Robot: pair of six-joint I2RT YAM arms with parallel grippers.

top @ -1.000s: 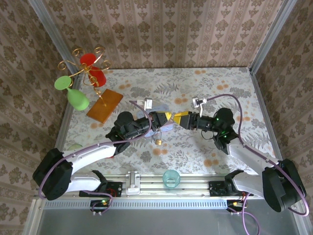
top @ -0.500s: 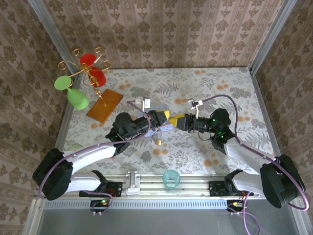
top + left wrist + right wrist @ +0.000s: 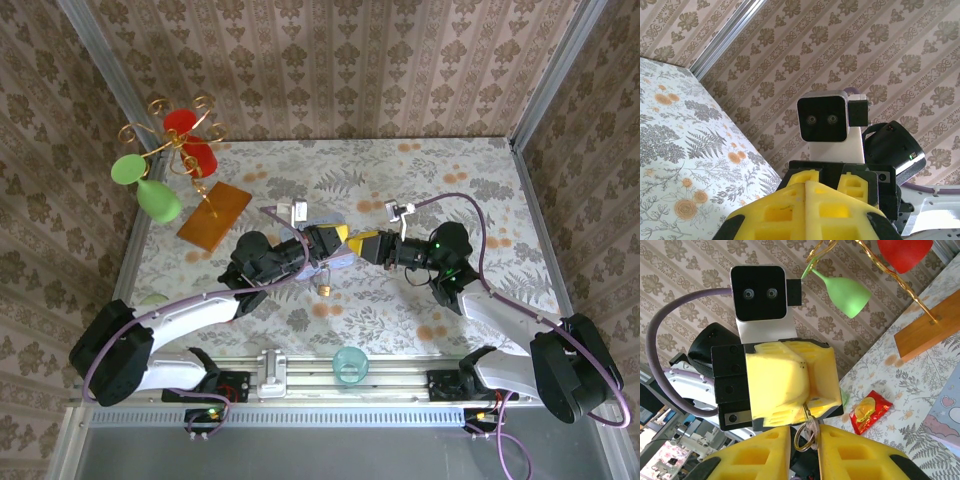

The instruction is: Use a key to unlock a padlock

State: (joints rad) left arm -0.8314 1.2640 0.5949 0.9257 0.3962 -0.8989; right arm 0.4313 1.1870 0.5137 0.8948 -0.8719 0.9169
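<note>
Beige wallpaper [image 3: 330, 60] carries rows of brown damask motifs. The tablecloth [image 3: 440, 180] is pale grey, printed with grey ferns and orange blossoms. At the upper left of the top view, a gold wire stand [image 3: 186, 165] bears a red glass [image 3: 190, 135] and a green glass [image 3: 155, 200] over an orange-brown wooden base [image 3: 215, 215]. At the lower centre is a translucent teal cup [image 3: 350, 364]. The padlock [image 3: 324, 289] is brass-gold. The left gripper [image 3: 338, 240] and right gripper [image 3: 360, 244] have yellow fingers on black bodies. The cable [image 3: 470, 205] is purple, the packet [image 3: 871, 411] red and yellow, the ring [image 3: 804, 436] silvery.
</note>
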